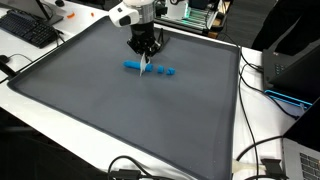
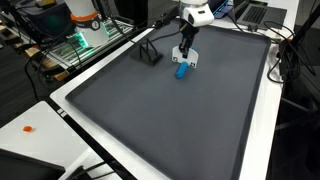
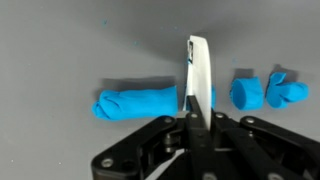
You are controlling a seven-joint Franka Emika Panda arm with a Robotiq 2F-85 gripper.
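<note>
Wrist view, from the left: a long blue roll (image 3: pixel 135 103) lies on the gray mat (image 3: pixel 60 40). At the roll's right end a white blade (image 3: pixel 197 70) stands on edge, pinched between the fingers of the gripper (image 3: pixel 196 120). Just beside it, farther right, lie two short blue pieces (image 3: pixel 246 93), a little apart from the roll.

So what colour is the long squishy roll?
Blue: the roll beside the blade shows best in the wrist view.
</note>
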